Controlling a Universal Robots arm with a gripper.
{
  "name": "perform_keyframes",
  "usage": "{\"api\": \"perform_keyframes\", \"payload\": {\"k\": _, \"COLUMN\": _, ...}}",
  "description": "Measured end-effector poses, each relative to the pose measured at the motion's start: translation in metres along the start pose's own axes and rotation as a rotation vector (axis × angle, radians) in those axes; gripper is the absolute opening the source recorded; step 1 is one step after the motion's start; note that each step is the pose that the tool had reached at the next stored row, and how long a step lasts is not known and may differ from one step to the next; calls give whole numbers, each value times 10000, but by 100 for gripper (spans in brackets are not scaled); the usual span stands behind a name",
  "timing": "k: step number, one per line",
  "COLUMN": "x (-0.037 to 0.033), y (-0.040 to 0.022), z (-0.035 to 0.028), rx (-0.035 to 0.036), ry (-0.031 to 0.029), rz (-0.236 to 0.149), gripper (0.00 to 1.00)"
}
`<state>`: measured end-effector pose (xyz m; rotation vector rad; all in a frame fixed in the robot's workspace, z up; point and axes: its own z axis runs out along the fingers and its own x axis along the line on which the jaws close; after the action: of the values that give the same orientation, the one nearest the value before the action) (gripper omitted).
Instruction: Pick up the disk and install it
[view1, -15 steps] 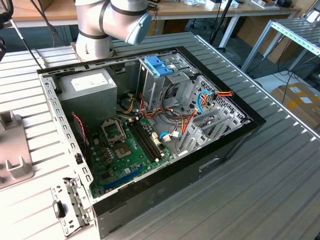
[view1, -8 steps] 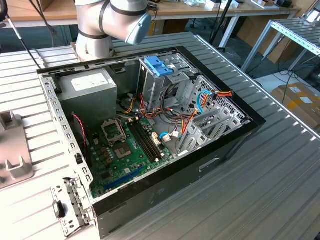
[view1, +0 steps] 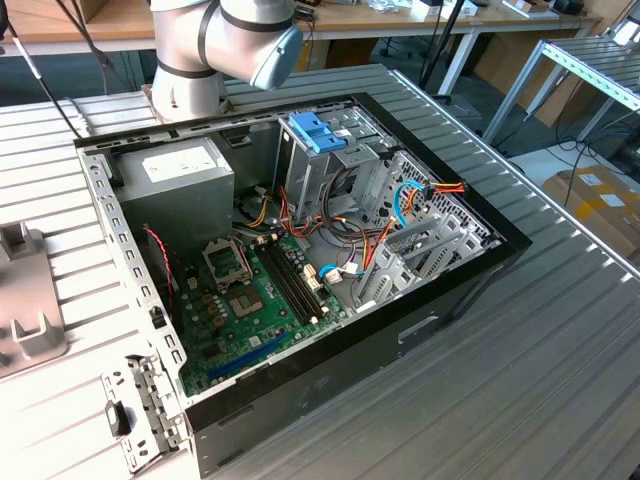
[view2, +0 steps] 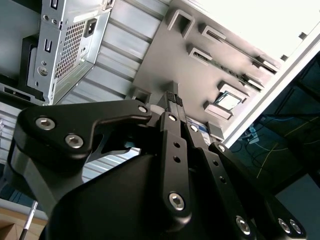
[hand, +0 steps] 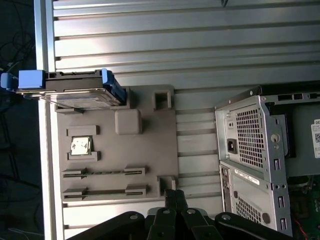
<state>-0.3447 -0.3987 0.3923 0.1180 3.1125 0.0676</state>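
The disk (hand: 75, 92) rests on the tray (hand: 150, 150), which lies beside the computer case (hand: 250, 145).

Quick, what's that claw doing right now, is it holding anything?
Gripper: closed, holding nothing; the disk sits apart on the grey tray.

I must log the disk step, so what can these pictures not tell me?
Disk, first wrist view: underside hidden by the grey tray under it.
Tray, exterior view: cut off by that view's left edge.
Drive cage, exterior view: inside hidden by cables and metal walls.
Tray, second wrist view: partly covered by the gripper.
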Motion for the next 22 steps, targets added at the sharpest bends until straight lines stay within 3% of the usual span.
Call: {"api": "perform_keyframes", "payload": {"k": 22, "x": 102, "y": -8, "z": 2, "rx": 0, "ry": 0, "rz": 0, "gripper": 11}}
